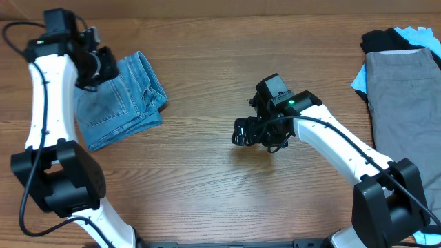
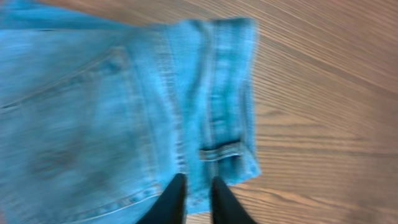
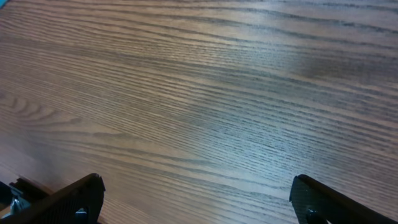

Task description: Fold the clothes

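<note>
Two left fingers [image 2: 173, 200] sit narrowly apart over folded jeans [image 2: 93, 106].

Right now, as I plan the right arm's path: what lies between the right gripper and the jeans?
Only bare wooden table; the overhead view shows nothing on that stretch between the right gripper and the jeans.
</note>
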`<state>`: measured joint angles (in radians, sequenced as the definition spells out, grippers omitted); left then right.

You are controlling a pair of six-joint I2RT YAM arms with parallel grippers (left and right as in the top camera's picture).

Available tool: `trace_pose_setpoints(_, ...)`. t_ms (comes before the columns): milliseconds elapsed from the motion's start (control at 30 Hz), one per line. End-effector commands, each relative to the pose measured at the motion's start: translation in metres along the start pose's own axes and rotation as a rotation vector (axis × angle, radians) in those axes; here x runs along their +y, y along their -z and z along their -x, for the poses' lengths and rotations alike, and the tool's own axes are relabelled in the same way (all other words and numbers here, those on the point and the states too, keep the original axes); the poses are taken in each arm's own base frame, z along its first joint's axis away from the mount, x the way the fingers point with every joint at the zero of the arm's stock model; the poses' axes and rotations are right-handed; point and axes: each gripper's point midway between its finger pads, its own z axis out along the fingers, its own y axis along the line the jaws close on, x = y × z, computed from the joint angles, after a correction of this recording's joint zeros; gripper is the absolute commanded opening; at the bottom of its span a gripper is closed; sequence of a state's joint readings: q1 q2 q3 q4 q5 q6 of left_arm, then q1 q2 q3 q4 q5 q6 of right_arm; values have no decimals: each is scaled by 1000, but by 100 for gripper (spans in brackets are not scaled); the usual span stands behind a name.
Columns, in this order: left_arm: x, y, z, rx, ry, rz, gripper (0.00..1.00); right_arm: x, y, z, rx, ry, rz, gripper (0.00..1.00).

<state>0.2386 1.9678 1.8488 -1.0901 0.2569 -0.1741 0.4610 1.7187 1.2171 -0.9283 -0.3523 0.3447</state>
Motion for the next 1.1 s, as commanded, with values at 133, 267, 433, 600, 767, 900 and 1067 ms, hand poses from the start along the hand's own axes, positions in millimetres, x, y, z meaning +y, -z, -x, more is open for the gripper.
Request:
trace_pose_setpoints(133, 40, -55, -16, 130, 70, 142, 4, 1, -1, -7, 21, -23, 1, 99)
trace_pose_setpoints(267, 51, -106, -40, 262, 95, 135, 4, 0, 0, -8, 27, -27, -1, 99)
trace_pose_setpoints(433, 66, -131, -62, 361, 129, 150, 4, -2, 0, -12, 44, -33, -9, 99)
trace_pose_setpoints(600, 36, -99, -40, 278, 56, 14, 4, -2, 0, -12, 44, -34, -9, 99)
trace_pose_setpoints(767, 29, -40, 3, 60, 28, 23, 4, -3, 0, -15, 54, -38, -14, 99)
trace_pose_setpoints(900, 45, 1, 29, -82, 68, 28, 4, -3, 0, -15, 55, -39, -14, 99)
trace_pose_setpoints(1067, 76, 4, 24, -40, 190, -161, 4, -3, 0, -15, 56, -38, -15, 99)
